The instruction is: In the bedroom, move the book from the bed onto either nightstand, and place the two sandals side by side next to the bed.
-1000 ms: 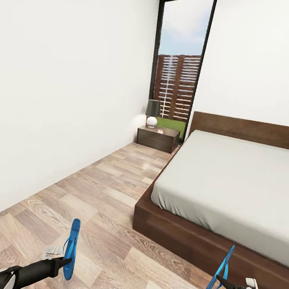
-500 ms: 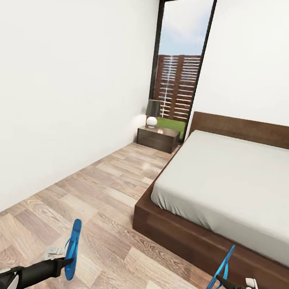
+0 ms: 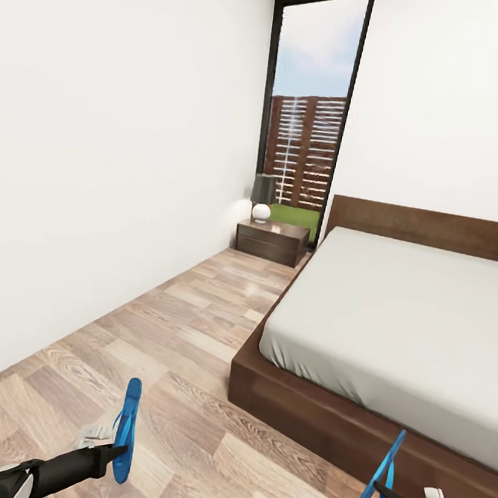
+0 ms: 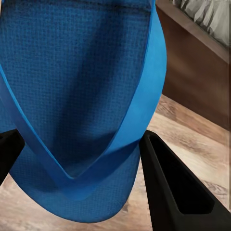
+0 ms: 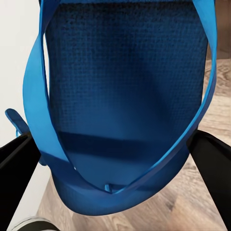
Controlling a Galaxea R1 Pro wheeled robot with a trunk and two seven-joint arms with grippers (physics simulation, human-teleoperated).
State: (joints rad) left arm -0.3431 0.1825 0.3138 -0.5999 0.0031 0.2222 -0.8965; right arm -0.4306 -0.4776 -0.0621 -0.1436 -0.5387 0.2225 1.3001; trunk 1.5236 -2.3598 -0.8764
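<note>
I hold one bright blue sandal in each gripper, both standing on edge above the floor. My left gripper (image 3: pixel 116 450) is shut on the left sandal (image 3: pixel 127 430) at the bottom left of the head view; the left wrist view shows that sandal (image 4: pixel 82 96) between the black fingers (image 4: pixel 168 192). At the bottom right, my right gripper (image 3: pixel 378 489) is shut on the other sandal (image 3: pixel 378 476), seen close in the right wrist view (image 5: pixel 125 96). The bed (image 3: pixel 402 328) with its pale mattress lies ahead on the right. A nightstand (image 3: pixel 272 240) stands beside its headboard. The book is out of view.
A wood-plank floor strip (image 3: pixel 193 328) runs between the white left wall and the bed frame. A small lamp (image 3: pixel 263 196) sits on the nightstand, under a tall dark-framed window (image 3: pixel 310 109).
The view has crept slightly forward and tilted; the sandals and arms sit a little lower in the picture. Both grips are unchanged.
</note>
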